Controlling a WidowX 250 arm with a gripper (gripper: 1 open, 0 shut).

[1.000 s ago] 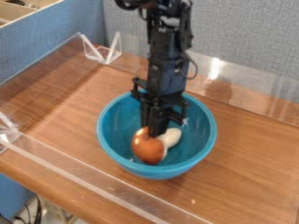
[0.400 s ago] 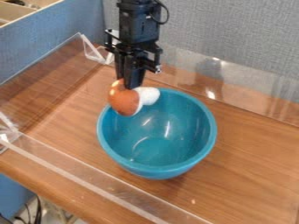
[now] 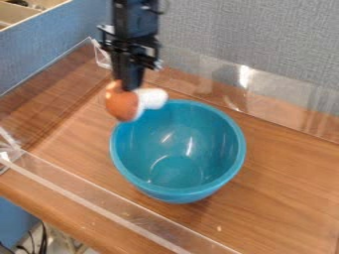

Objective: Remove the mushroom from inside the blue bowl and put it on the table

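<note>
Camera view, biggest first: table [image 3: 79, 104], reddish-brown wood grain w/ low clear acrylic walls round its edge. On it sits the blue bowl [image 3: 179, 149], glossy teal, deep, upright, nothing visible inside. Black arm comes down from the top, just left of and above the bowl's left rim, pointing down. Its gripper [image 3: 127, 91] is pinched tight on the mushroom [image 3: 123, 103]: orange-brown cap to the left, white stem toward the bowl. Mushroom hangs in the air, clear of the bowl, over its left rim/the table beside it. No readable brand, label or writing anywhere.
</note>
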